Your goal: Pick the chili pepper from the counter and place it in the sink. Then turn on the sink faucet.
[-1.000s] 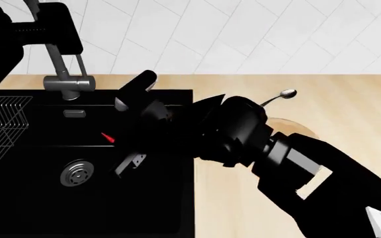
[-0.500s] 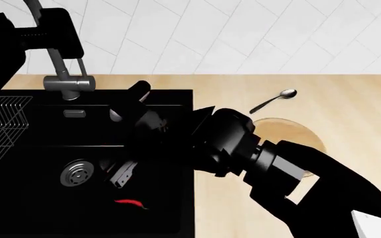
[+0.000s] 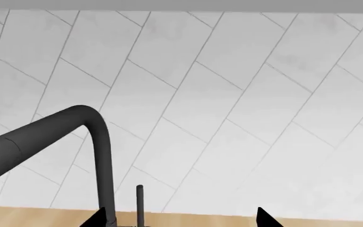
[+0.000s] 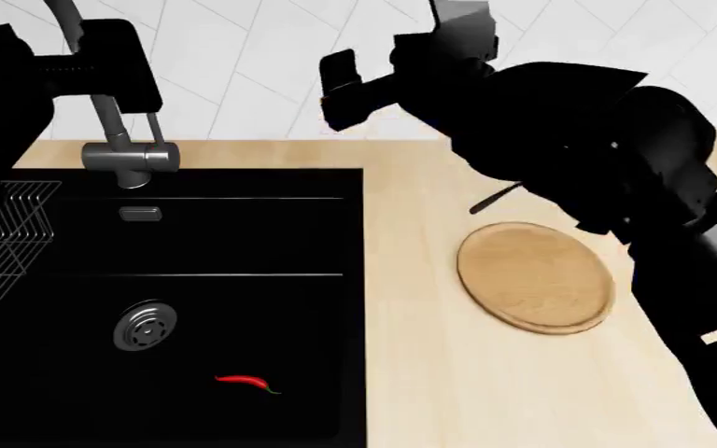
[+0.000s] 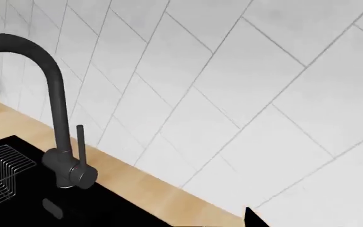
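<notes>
- On the sink (image 4: 72,411) floor, near the front wall: chili pepper (image 4: 244,382) lies flat, at about 4 o'clock from the round drain (image 4: 146,326), apart from it. Placing looks done, nothing touching the chili.
- Step in hand, as I judge it: turning on the sink faucet (image 4: 128,155). Faucet base sits on the back rim at 12 o'clock of the drain; thin lever handle (image 5: 80,142) stands upright just beside the neck, untouched.
- Left gripper (image 3: 178,218): only two dark fingertips show at the wrist view's edge, well apart, so spread; nothing between them. Lever (image 3: 140,204) lies between the tips but farther off, no contact.
- Right gripper (image 4: 340,89): up high in front of the wall tiles, at about 2 o'clock from the faucet; can't tell jaw state, too dark, one tip only in the wrist view.
- To do it well: left arm looks better lined up. Ease forward until the lever is between the fingers, then push or pinch it low on the stem and tip it; avoid bumping the curved spout (image 3: 55,132).
- Wire rack (image 4: 4,238) at 9 o'clock in the basin, clear of the work.
- Counter (image 4: 421,373): beige wood grain, holds a round wooden plate (image 4: 536,277); spoon (image 4: 493,199) mostly hidden behind the right arm.
- Backsplash (image 3: 245,94): white tiles laid diagonally.
</notes>
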